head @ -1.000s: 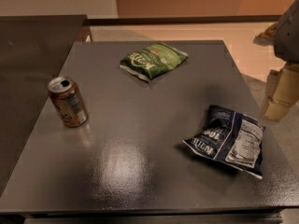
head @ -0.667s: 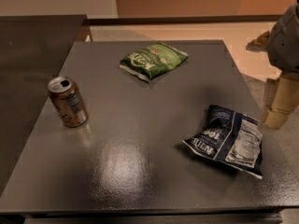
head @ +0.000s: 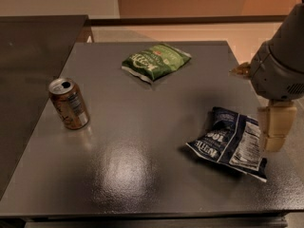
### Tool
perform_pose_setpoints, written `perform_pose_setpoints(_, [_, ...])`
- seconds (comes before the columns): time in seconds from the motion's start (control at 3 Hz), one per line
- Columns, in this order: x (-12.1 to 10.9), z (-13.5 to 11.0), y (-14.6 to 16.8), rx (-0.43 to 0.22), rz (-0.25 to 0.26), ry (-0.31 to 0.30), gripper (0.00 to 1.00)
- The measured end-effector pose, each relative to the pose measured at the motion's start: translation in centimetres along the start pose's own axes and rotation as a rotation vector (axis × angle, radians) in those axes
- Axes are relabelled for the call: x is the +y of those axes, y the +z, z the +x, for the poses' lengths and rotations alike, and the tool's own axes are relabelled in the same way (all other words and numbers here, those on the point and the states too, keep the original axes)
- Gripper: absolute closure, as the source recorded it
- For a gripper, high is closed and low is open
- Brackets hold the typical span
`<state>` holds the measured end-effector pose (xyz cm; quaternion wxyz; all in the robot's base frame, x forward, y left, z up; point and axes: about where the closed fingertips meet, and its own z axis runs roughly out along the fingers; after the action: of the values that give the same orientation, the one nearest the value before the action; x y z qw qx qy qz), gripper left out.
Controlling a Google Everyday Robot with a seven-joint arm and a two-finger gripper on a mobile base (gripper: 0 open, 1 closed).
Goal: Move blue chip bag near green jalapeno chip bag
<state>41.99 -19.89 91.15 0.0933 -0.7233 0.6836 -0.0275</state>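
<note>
Blue chip bag — small, crinkled, dark navy foil with white lettering and a white nutrition panel on its right half. It lies flat on the near-right part of the surface, a dark grey, glossy square tabletop, and is angled so that its lower corner points toward the near-right edge.

Green jalapeno chip bag — small, flat, green foil with white lettering and a small red mark. It lies toward the far edge, about mid-width. The 2 bags are well apart, with bare tabletop between them.

Gripper — cream-coloured, blocky, hanging below a rounded grey arm housing at the right edge of the view. It sits just beside the blue chip bag's right side, close to the white panel. Whether it touches the bag cannot be told. Jaws: open or closed cannot be told from this angle, and nothing is seen held in them.

Drink can — 1 brown-orange metal can with a silver top, upright with a slight lean, on the left side of the surface and well apart from both bags.

A darker counter adjoins on the left.
</note>
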Motion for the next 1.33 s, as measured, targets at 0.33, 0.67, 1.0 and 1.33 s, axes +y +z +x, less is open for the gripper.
perform_pose_setpoints(0.33, [1.1, -0.1, 2.4, 0.023, -0.046, -0.126, 0.00])
perform_pose_setpoints(0.67, [1.9, -0.2, 4.3, 0.030, -0.089, -0.216, 0.00])
perform_pose_setpoints(1.0, [2.6, -0.2, 5.5, 0.027, -0.117, -0.274, 0.08])
perform_pose_setpoints(1.33, [3.0, -0.1, 5.8, 0.021, -0.133, -0.293, 0.26])
